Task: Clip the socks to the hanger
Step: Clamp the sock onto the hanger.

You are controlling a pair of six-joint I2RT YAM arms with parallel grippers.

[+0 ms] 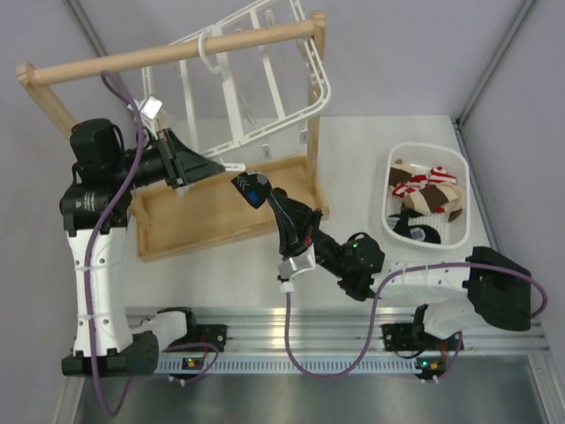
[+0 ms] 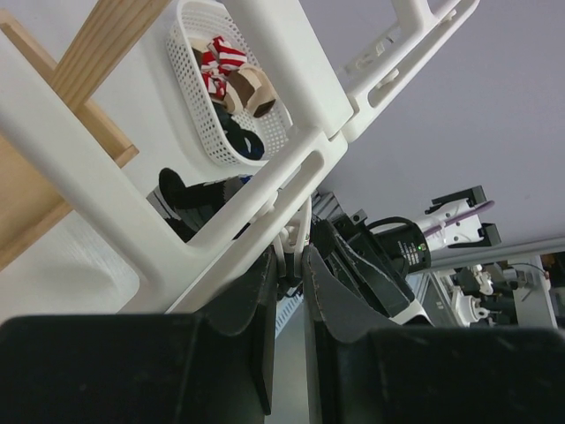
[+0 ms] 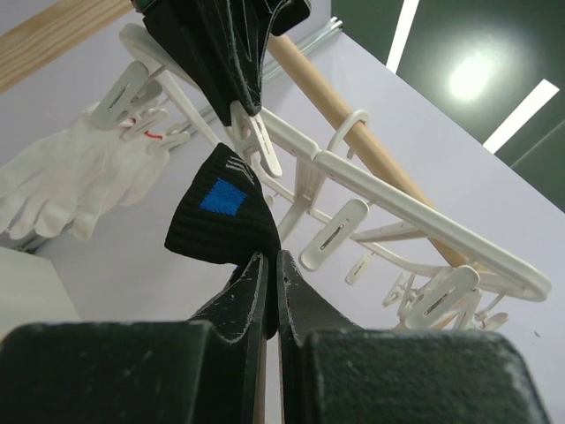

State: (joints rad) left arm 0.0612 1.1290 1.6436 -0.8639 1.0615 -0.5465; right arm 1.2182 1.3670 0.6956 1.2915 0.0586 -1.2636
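Right wrist view: the right fingers [image 3: 250, 287] are closing narrowly on the lower edge of the black sock [image 3: 216, 212] with the blue patch, holding it raised just beneath the hanger [image 3: 415, 190]. Left wrist view: the left fingers [image 2: 344, 274], nearly together, are pinching a white clip [image 2: 289, 258] on the hanger's frame.
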